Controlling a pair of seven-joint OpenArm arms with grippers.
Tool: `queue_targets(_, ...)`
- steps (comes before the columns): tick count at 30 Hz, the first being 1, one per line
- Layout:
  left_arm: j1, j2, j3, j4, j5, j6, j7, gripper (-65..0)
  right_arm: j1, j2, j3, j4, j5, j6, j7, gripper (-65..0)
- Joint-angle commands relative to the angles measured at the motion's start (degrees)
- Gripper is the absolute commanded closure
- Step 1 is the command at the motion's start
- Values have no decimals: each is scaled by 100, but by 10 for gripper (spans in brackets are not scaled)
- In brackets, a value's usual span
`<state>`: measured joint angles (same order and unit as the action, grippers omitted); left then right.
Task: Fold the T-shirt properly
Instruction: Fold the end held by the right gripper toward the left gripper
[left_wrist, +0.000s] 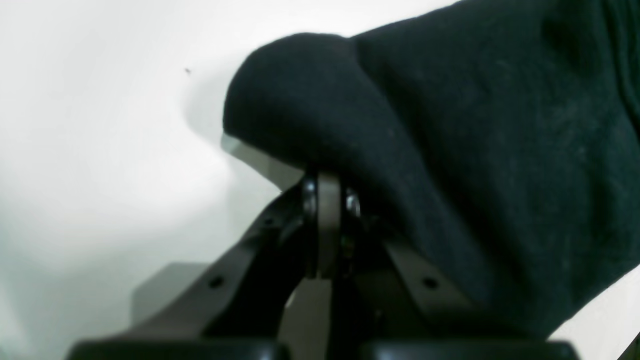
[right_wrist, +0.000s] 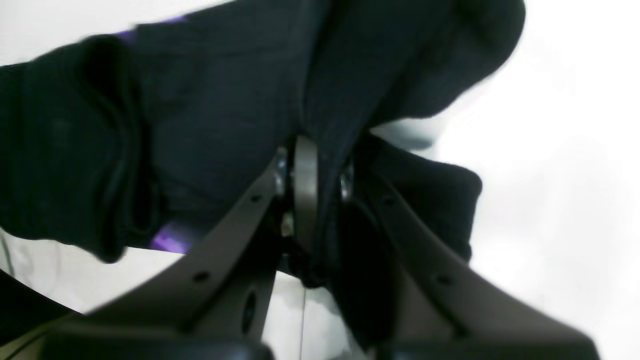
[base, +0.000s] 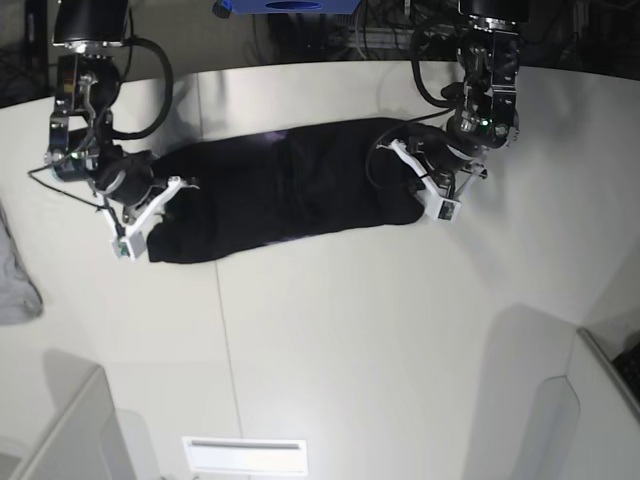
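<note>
The T-shirt (base: 285, 195) lies stretched as a long band across the table (base: 350, 340); my left gripper (left_wrist: 327, 200) and right gripper (right_wrist: 310, 170) each pinch one end; it is soft, light, limp; I judge the thick folded edges give the best hold.

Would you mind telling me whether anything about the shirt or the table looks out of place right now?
Nothing looks damaged or spilled. The black T-shirt lies as a long, rumpled band across the table, each end pinched by a gripper. A light grey cloth sits crumpled at the table's edge in the base view, apart from the shirt.
</note>
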<state>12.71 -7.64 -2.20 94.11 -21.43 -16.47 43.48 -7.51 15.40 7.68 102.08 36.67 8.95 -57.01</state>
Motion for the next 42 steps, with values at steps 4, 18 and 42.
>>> queue_targets(4,-9,-5,4,106,-6,-10,87,0,113,56,1,416,74,-3,-219,0)
queue_targets(18,8,-32,321,502,38,-1,87,0,61,-577,-17,1357,92,-12,-1019,0)
queue_targets(42,70,-67,347,458,46,-1,87,0,-106,-1105,19,1374,1648,-442,-967,0)
